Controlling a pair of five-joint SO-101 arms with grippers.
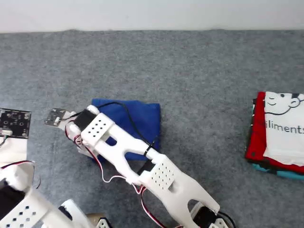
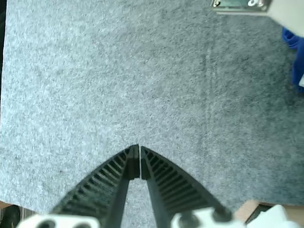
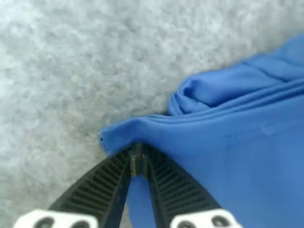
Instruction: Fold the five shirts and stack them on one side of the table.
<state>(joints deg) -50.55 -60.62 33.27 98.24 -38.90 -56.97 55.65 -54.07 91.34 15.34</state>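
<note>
— Since both your arms are over the table, which one has the cloth?

— My right arm. It runs from the lower right of the high view up toward the left of centre. It is stretched long and low across the blue shirt, and the wrist ends at the shirt's left edge.

— And the claw on it?

— My right claw is closed tight, tips together. It pinches a folded edge of the blue shirt near a corner, down by the grey mat.

— Where does the shirt lie?

— A little left of the middle of the high view, folded to a rough square, partly under my forearm.

— Your other arm?

— My left arm sits in the lower left corner of the high view. My left claw is closed too, tips meeting with nothing in it, pointing down over the mat.

— Any shirts done?

— A stack of folded shirts rests at the right edge of the high view. The white one is on top, with red and teal beneath, well apart from the blue one.
</note>
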